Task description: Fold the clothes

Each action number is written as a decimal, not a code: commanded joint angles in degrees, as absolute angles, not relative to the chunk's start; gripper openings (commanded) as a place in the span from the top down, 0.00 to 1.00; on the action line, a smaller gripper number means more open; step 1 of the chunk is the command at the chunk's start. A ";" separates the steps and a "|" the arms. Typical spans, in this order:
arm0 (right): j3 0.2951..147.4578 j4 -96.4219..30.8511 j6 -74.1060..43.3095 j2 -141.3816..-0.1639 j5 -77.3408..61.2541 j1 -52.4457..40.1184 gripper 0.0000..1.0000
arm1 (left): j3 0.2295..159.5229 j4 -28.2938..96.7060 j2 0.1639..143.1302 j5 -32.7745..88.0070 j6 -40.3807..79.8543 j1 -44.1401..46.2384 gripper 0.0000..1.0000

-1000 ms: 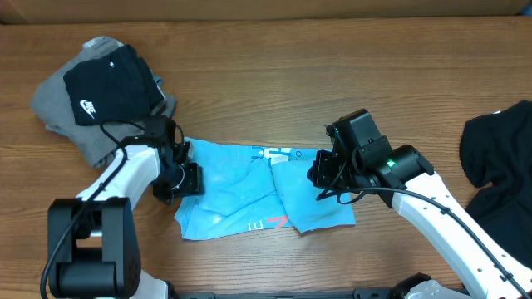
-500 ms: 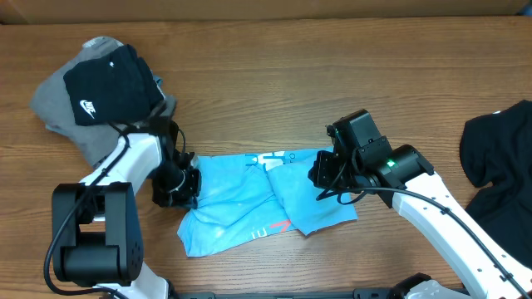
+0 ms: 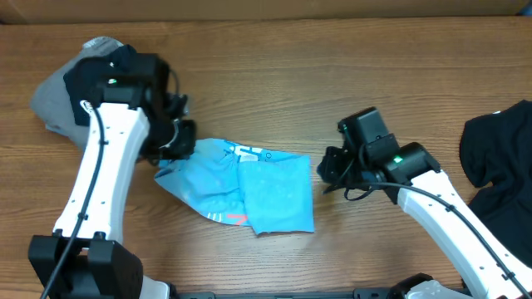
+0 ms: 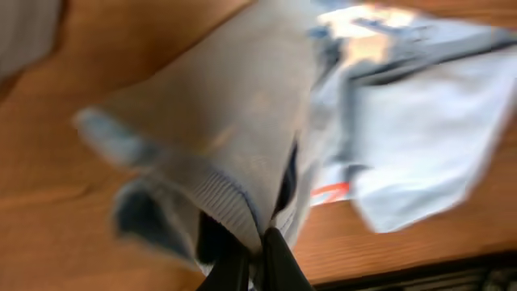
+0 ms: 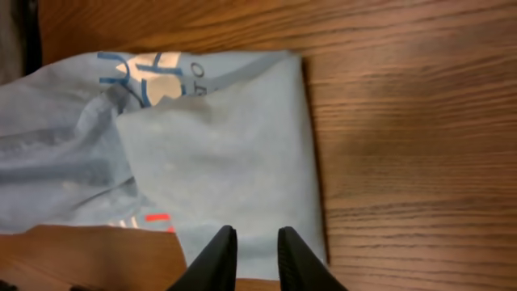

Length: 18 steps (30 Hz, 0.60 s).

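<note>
The overhead view looks straight down on the brown wooden desk (image 3: 349, 75), while both wrist views sit close, sharing the crumpled light-blue T-shirt (image 3: 274, 195) toward six o'clock.

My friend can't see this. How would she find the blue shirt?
Find the middle of the wooden table. The blue shirt lies there between the left gripper, which pinches one end, and the right gripper. Its neighbours are grey or black; only it is blue.

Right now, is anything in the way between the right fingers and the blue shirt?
No, nothing I can see. The right fingers are partly open, well above the folded edge of the blue shirt, and only bare wooden table is around them. The left fingers are shut on the shirt's other end.
</note>
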<state>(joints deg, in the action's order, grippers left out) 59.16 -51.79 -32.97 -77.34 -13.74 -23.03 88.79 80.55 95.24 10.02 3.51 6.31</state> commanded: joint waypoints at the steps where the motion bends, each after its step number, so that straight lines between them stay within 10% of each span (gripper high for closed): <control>1: 60.29 -52.14 -33.21 -76.23 -12.19 -19.00 0.77 | 90.65 79.37 94.61 13.61 6.81 11.84 0.96; 15: 60.29 -59.72 -32.47 -76.25 -12.19 1.32 0.72 | 90.48 69.49 98.54 10.74 23.62 42.94 0.96; 18: 60.29 -59.70 -32.47 -76.25 -12.23 1.72 0.70 | 90.48 67.42 101.27 10.52 26.50 47.22 0.80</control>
<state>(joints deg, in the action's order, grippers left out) 59.16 -59.81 -33.01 -77.34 -12.49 1.45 89.32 68.45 98.74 11.25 20.71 44.49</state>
